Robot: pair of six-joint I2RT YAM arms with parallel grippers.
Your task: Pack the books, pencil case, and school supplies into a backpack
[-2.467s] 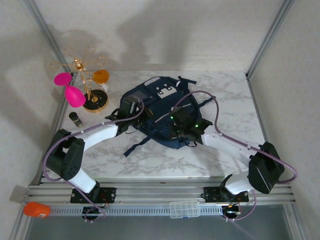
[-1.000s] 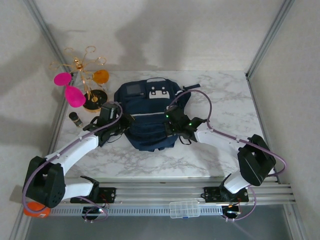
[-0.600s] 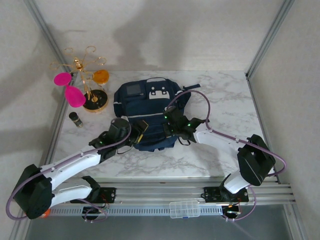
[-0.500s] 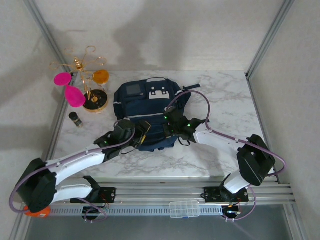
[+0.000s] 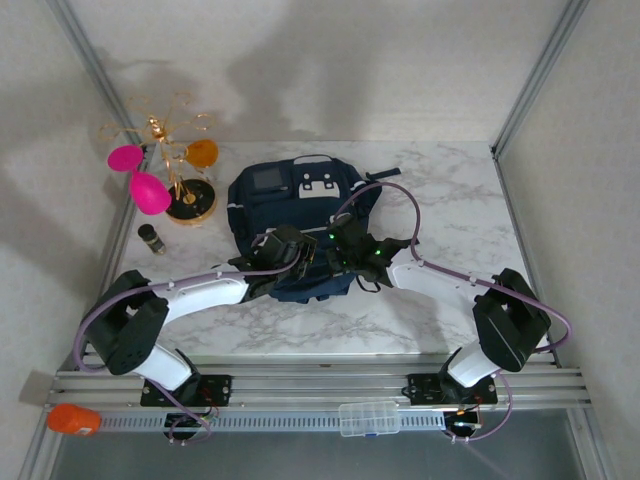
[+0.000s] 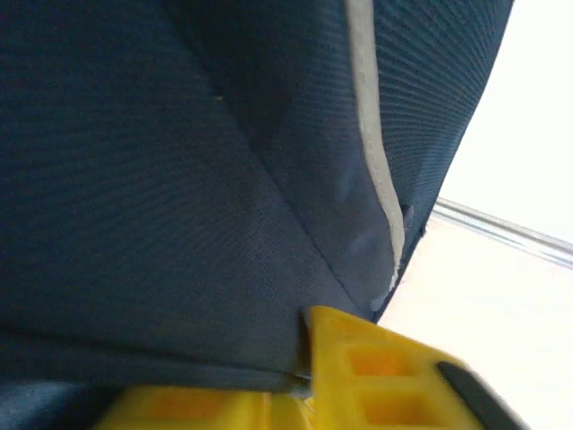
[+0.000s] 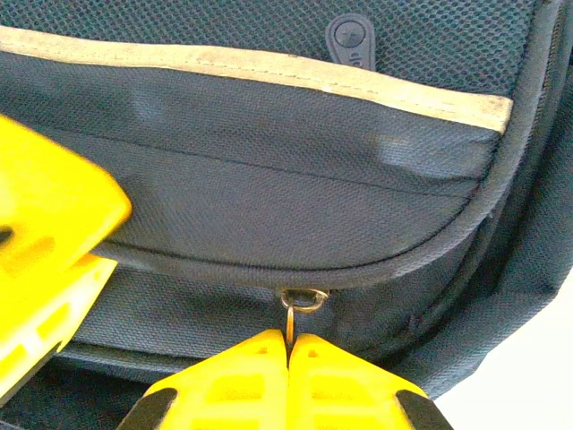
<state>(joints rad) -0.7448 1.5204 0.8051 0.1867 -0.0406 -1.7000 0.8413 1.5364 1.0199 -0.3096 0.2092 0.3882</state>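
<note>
Your right pincer (image 7: 288,348) clamping zipper pull (image 7: 291,315) at near edge of backpack (image 5: 290,195) on bench (image 5: 450,200). Your left pincer (image 5: 300,250) pressing against backpack fabric just beside it. Apart or together: together.

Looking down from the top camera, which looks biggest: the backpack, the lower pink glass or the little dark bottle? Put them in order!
1. backpack
2. lower pink glass, though it may hang nearer the camera
3. little dark bottle
</note>
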